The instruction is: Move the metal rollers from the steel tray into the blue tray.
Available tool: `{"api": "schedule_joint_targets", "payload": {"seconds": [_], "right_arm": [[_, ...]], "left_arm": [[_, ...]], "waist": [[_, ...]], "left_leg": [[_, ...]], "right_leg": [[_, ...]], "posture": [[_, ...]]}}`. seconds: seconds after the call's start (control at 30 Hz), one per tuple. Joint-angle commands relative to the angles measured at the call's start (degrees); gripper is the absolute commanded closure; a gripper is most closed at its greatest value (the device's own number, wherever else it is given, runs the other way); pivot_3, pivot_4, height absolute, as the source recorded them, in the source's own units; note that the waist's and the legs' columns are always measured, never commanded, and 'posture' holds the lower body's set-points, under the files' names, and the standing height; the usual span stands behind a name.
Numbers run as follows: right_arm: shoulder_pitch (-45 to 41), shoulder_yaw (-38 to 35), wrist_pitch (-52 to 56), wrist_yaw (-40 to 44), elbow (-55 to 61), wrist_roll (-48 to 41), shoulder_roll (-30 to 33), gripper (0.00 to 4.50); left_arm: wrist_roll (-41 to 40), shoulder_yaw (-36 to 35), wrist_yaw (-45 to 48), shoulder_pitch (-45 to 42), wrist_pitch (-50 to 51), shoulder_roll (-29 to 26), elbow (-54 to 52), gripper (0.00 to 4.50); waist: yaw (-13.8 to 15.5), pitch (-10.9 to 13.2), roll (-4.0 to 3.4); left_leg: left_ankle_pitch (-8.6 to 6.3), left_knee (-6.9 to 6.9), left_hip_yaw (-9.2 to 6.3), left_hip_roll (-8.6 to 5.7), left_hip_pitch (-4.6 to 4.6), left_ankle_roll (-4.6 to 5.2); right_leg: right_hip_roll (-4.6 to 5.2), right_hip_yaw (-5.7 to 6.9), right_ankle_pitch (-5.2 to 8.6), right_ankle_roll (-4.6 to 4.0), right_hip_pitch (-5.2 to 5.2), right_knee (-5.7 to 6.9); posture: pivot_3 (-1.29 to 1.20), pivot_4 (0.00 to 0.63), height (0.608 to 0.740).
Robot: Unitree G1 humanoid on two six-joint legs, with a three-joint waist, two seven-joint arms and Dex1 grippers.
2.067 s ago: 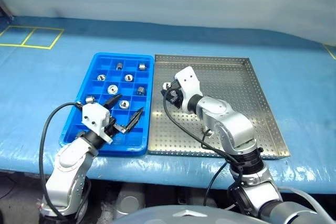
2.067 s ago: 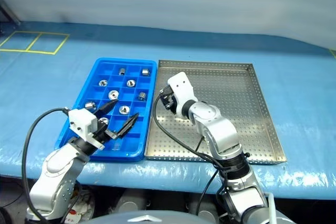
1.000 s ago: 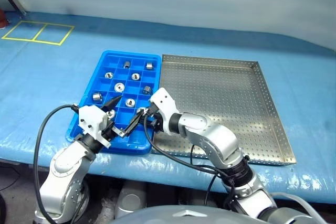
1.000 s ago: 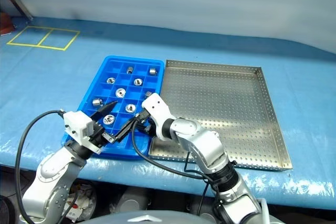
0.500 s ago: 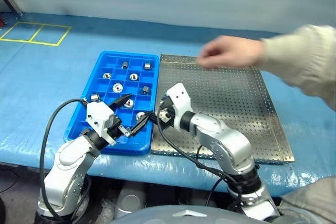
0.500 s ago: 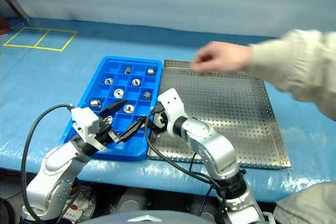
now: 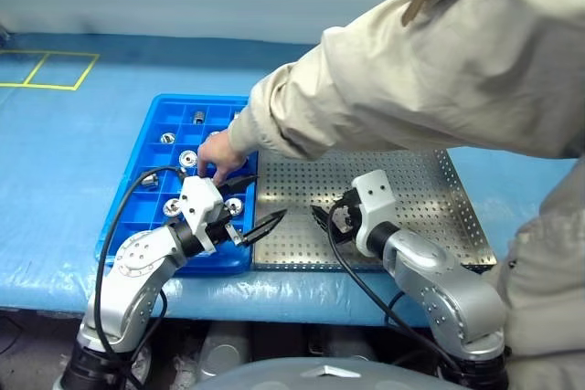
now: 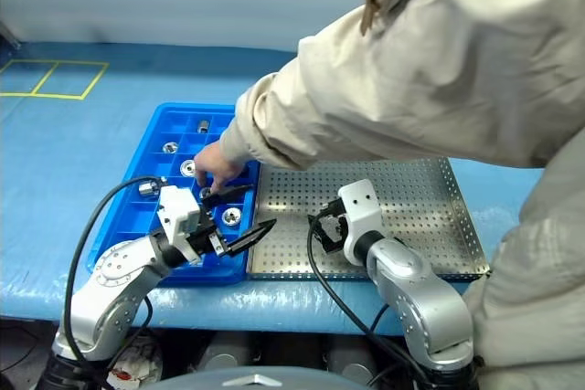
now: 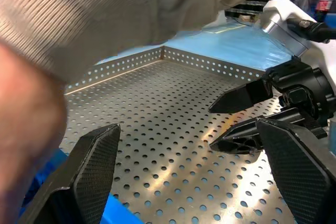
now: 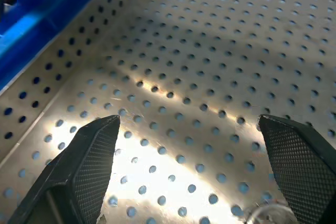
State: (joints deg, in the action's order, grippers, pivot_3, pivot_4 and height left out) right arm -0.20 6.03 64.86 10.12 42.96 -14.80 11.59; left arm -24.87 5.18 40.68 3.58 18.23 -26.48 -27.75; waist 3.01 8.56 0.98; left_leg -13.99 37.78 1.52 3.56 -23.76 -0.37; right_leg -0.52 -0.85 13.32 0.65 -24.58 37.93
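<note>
- Two trays sit side by side on the blue table: the blue tray on the left and the steel tray on the right, with their long sides touching.
- I can see several metal rollers in the little square boxes of the blue tray, one in each box.
- One is at the far end, one sits near the left wall, and one lies just beside my left gripper.
- I see one roller on the holey floor of the steel tray where it shows.
- A person in a tan sleeve leans in from the right.
- The person's hand is down in the blue tray, near its right wall. I cannot tell if it holds a roller.
- My left gripper hangs over the line where the two trays meet. Its two black fingers are wide apart and hold nothing.
- My right gripper hangs over the near left part of the steel tray. Its fingers are spread apart too, with nothing between them.
- The two grippers point at each other and are near, but they do not touch.
</note>
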Motion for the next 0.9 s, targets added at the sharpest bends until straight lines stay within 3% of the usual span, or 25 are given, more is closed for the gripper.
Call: {"api": "schedule_joint_targets", "payload": {"seconds": [0.03,0.33,0.9], "right_arm": [[2.0,-1.5,0.1,-1.4,3.7,0.0,-0.1,0.04],[6.6,-3.9,-1.2,-4.4,3.7,0.7,-1.9,0.04],[7.0,-3.8,-1.7,-4.4,3.0,0.6,-1.6,0.04]], "left_arm": [[0.6,1.7,1.8,-1.4,-0.6,-0.5,0.4,0.0],[0.9,4.2,4.6,-4.4,-1.0,-0.6,3.1,0.0],[1.5,4.2,5.7,-3.9,-1.6,-0.2,3.8,0.0]], "waist": [[-0.6,0.0,0.0],[-1.9,0.0,0.0],[-2.3,0.0,0.01]], "left_leg": [[0.0,0.0,0.01,0.0,0.02,0.0],[0.0,0.02,0.11,0.0,0.04,0.0],[0.0,0.03,0.13,0.0,0.06,0.0]], "right_leg": [[0.0,-0.02,0.0,0.0,0.0,0.01],[0.0,-0.1,-0.01,0.02,0.0,0.01],[0.0,-0.14,-0.02,0.04,0.0,0.03]], "posture": [[0.1,0.15,0.74],[0.06,0.15,0.74],[0.07,0.15,0.74]]}}
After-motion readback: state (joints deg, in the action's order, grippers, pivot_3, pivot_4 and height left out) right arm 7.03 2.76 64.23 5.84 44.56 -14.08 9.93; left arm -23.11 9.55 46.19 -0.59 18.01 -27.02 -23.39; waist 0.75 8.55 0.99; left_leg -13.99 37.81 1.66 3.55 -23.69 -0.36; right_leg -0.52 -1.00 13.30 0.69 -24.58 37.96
